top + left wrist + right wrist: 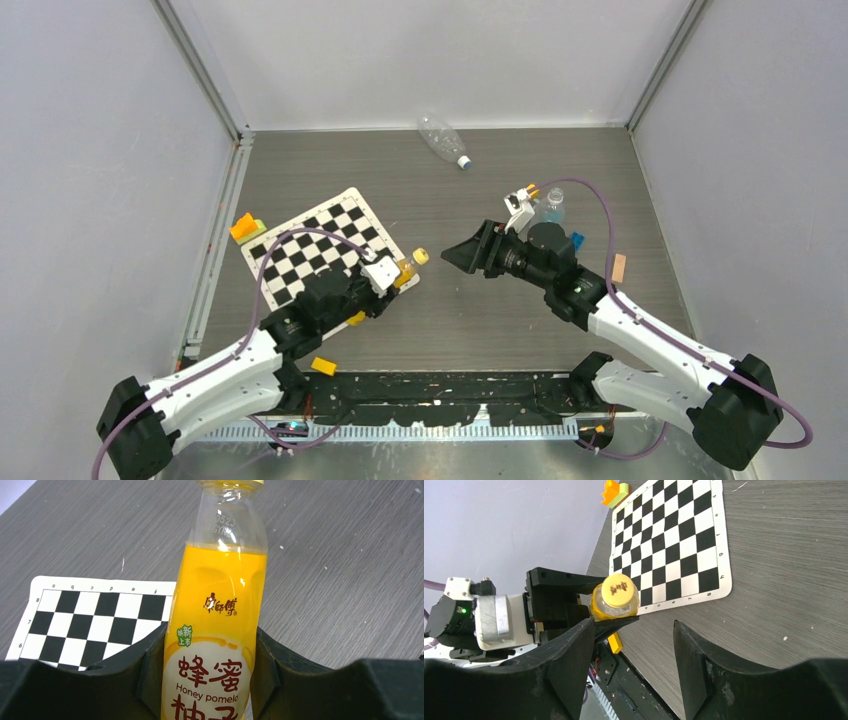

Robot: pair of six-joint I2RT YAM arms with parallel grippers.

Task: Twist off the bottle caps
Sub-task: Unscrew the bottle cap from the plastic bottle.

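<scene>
- My left end effector (pixel 210 636) is clamped on the middle of the yellow-orange plastic drink bottle (pixel 220 580). Its two black fingers press the label from either side, and the neck points away from my wrist towards my right arm.
- That bottle is held up off the grey wood-grain table (pixel 480 320), at the near right corner of the black-and-white checkerboard mat (pixel 320 245).
- The round yellow screw cap (pixel 620 589) sits on the neck, facing my right wrist camera almost square-on.
- My right end effector (pixel 634 629) stands with its jaws apart and nothing between them. It is near the cap but clear of it, and the cap sits up and to the left of the gap.
- As I judge it, the step in hand is the first cap: one arm braces the bottle while the other lines up to grip and twist.
- The next move calls for shifting my right end effector so the cap is centred in the gap, then advancing until the fingers straddle it, closing firmly and turning.
- Two more wait: a clear crinkled bottle (pixel 440 138) lying at the back edge with its pale cap (pixel 464 161) on, and another clear one (pixel 553 205) just beyond my right arm, partly hidden.
</scene>
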